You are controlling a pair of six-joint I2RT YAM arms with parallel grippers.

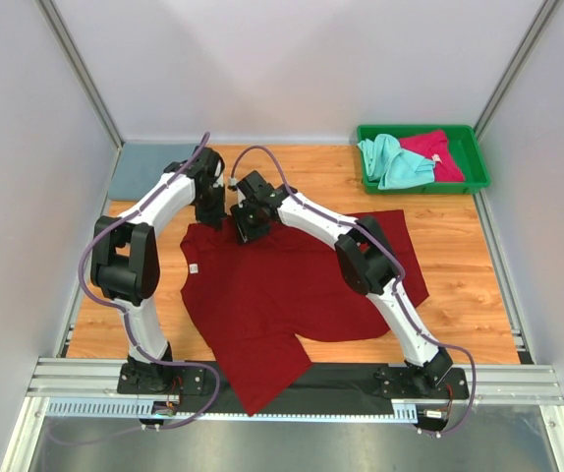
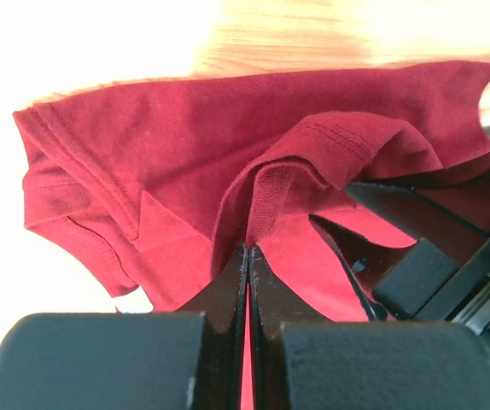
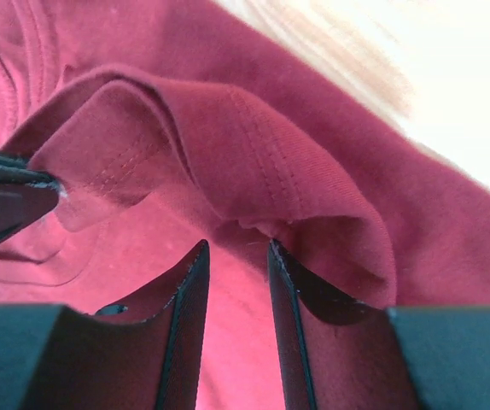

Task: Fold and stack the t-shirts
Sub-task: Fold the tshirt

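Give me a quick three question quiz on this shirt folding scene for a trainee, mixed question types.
1. True or false: the left claw is shut on the dark red shirt.
2. How many shirts lie in the green tray?
3. The right claw is: A open, B shut on the tray, C out of view.
Key: 1 true; 2 two, the mint shirt and the pink shirt; 3 A.

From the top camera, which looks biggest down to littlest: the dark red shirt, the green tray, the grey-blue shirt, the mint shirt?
1. dark red shirt
2. green tray
3. grey-blue shirt and mint shirt: too close to rank; the left arm hides part of the grey-blue one.
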